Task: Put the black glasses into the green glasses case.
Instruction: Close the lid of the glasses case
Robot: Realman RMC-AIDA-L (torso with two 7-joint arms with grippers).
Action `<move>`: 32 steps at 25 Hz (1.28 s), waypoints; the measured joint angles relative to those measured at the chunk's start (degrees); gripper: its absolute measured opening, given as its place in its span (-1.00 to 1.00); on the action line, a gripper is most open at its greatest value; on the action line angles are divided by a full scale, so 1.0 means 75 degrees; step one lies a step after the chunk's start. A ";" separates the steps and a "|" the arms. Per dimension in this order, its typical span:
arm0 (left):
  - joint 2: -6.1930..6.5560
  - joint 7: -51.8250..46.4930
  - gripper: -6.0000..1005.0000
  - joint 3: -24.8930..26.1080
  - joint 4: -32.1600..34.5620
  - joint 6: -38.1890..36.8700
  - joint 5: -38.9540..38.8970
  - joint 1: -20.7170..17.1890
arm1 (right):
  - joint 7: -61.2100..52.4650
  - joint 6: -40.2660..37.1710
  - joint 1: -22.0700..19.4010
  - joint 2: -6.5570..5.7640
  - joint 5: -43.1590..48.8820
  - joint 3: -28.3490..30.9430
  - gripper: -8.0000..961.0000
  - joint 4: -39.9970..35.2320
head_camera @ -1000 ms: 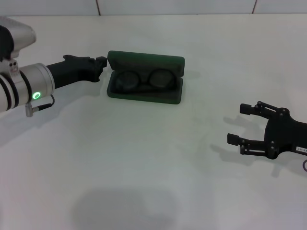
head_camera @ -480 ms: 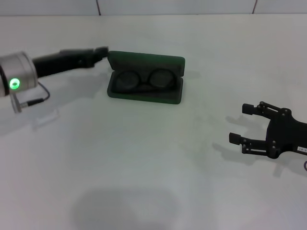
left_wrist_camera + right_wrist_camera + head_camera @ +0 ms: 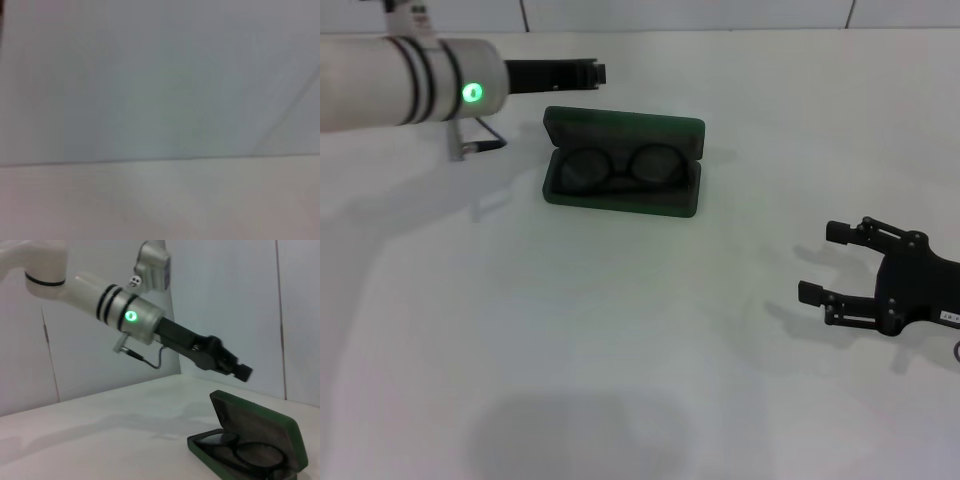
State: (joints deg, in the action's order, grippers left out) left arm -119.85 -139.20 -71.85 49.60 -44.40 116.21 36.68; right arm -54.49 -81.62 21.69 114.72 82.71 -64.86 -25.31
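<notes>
The green glasses case (image 3: 622, 193) lies open at mid-table, its lid (image 3: 625, 132) standing up at the back. Inside it, lenses up, rest the black glasses (image 3: 620, 168); the right wrist view also shows the case (image 3: 280, 432) and the glasses (image 3: 250, 454). My left gripper (image 3: 596, 72) hovers in the air above and behind the lid's left end, shut and empty, clear of the case; the right wrist view shows this same gripper (image 3: 243, 371) above the lid. My right gripper (image 3: 825, 262) rests low at the right, open and empty, far from the case.
A white table (image 3: 620, 330) carries only the case. A pale wall (image 3: 720, 12) runs along its far edge. The left wrist view shows just wall (image 3: 160, 75) and the table's edge.
My left arm has lifted from beside the case's left end and swung up and back, so its gripper now hangs above the lid. The case, glasses and right gripper have stayed put.
</notes>
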 joint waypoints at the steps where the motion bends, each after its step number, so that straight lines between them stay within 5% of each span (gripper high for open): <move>1: -0.0001 -0.0180 -0.97 -0.0229 -0.0050 0.0341 0.0053 0.0031 | 0.0000 0.0000 -0.0005 0.0000 0.0003 0.0000 0.83 0.0000; 11: -0.0004 -0.0964 -0.97 -0.1086 -0.1190 0.1345 0.0695 0.0785 | 0.0000 0.0126 0.0003 -0.0003 0.0010 0.0000 0.83 -0.0001; 32: -0.0014 -0.0911 -0.97 -0.1569 -0.0350 0.1298 0.0627 -0.0021 | 0.0000 0.0301 0.0058 0.0044 0.0011 0.0001 0.83 -0.0001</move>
State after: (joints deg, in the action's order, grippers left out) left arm -119.96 -146.03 -83.62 46.97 -34.66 120.91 36.52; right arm -54.49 -79.37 22.12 115.05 82.79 -64.86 -25.31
